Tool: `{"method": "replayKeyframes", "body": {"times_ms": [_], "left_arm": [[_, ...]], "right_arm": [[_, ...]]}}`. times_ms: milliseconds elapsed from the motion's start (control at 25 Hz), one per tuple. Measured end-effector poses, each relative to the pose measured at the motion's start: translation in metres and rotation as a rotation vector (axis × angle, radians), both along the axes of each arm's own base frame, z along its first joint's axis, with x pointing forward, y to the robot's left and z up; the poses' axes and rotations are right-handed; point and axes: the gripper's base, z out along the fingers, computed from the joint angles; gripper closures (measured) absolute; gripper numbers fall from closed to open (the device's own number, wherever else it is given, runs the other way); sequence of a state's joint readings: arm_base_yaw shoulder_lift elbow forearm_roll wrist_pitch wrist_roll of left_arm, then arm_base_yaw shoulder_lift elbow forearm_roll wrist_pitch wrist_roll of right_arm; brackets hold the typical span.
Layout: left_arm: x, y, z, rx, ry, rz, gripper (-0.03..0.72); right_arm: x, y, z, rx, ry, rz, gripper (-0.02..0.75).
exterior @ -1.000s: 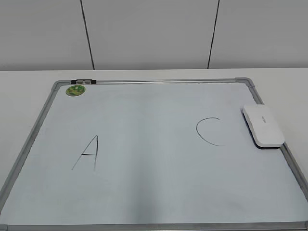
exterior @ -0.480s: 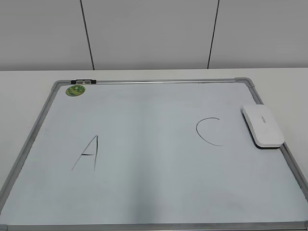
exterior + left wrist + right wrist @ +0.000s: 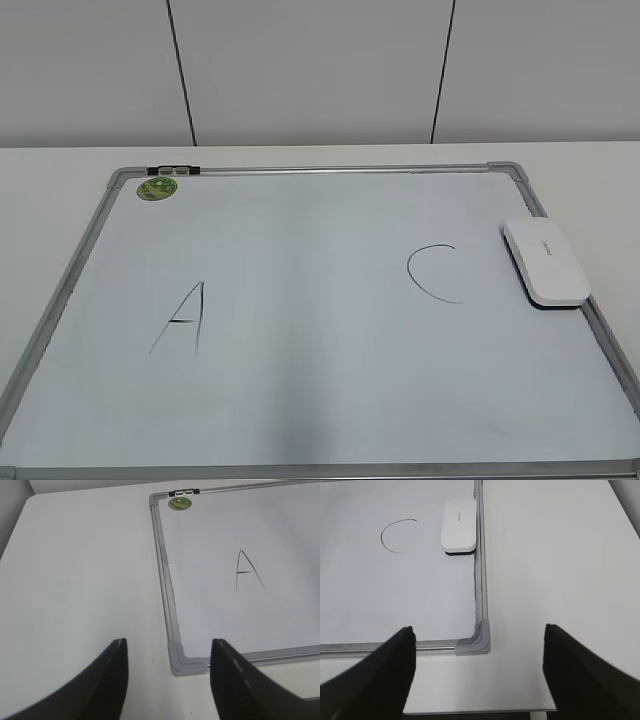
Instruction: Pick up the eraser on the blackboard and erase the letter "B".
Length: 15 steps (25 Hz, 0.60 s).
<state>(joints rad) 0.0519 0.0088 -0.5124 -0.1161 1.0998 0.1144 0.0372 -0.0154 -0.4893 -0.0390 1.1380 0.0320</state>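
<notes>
The blackboard (image 3: 320, 400) is a pale whiteboard with a silver frame lying flat on the white table. It shows a thin "A" (image 3: 183, 318) at the left and an open "C" (image 3: 435, 272) at the right. No letter "B" shows between them. The white eraser (image 3: 546, 263) lies on the board at its right edge, also in the right wrist view (image 3: 459, 527). My left gripper (image 3: 167, 652) is open and empty above the board's near left corner. My right gripper (image 3: 479, 640) is open and empty above the near right corner. Neither gripper shows in the exterior view.
A round green magnet (image 3: 158, 186) sits at the board's far left corner beside a small clip (image 3: 172, 170). The white table's near edge (image 3: 480, 711) lies just below the right gripper. A grey panelled wall stands behind the table.
</notes>
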Motion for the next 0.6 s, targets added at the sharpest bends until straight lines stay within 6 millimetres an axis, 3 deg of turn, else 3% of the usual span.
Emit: {"method": "replayKeyframes", "body": {"times_ms": [600], "left_arm": [[-0.0001, 0.0000, -0.0002, 0.000, 0.002, 0.000, 0.323]], "right_arm": [[-0.0003, 0.0000, -0.0002, 0.000, 0.001, 0.000, 0.150]]}}
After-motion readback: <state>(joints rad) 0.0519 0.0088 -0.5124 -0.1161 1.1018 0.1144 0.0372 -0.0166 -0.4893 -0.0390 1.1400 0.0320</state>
